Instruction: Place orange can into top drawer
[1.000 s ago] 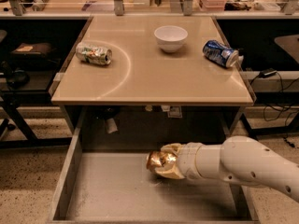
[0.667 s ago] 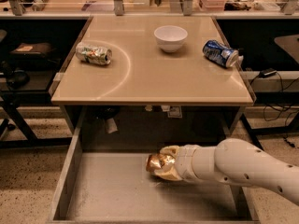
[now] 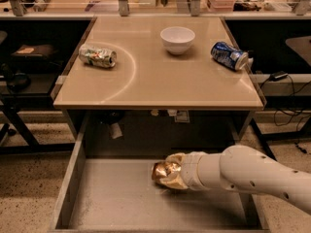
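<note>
One orange can (image 3: pixel 164 170), two other cans (image 3: pixel 97 56) (image 3: pixel 230 56), one bowl (image 3: pixel 177 39), claw (image 3: pixel 169 175) in one drawer (image 3: pixel 112 203).

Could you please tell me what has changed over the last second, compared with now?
Very little: the gripper, around the orange can, edged slightly left, low inside the top drawer. Nothing was picked up, but the gripper has begun to open. The green-silver can, bowl and blue can on the table stayed put.

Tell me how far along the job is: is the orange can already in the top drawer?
Done: the top drawer is pulled open, and the orange can is inside its walls, low over the floor. In hand: the gripper is opening around the can. Left: release the can and pull the gripper out.
</note>
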Controlling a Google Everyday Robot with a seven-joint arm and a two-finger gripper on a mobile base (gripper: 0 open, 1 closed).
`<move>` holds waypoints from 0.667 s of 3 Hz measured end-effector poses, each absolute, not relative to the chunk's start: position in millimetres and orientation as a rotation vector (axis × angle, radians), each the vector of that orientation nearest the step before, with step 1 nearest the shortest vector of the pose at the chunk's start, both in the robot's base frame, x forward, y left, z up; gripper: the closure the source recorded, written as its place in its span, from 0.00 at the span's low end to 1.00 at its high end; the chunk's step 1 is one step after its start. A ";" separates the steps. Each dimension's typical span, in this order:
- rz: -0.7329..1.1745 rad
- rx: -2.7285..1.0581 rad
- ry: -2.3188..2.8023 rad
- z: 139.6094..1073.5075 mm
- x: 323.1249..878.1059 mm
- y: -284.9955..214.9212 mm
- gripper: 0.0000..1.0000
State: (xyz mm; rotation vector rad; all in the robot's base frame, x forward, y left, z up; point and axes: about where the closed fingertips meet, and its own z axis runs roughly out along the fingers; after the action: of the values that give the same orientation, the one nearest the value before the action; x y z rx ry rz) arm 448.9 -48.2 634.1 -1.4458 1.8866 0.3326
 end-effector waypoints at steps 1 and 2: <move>0.333 -1.446 1.887 634.2 448.9 -48.2 0.59; 0.333 -1.446 1.887 634.2 448.8 -48.2 0.36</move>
State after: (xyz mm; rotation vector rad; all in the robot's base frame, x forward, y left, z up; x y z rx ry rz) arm 448.8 -48.2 634.2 -1.4459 1.8866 0.3326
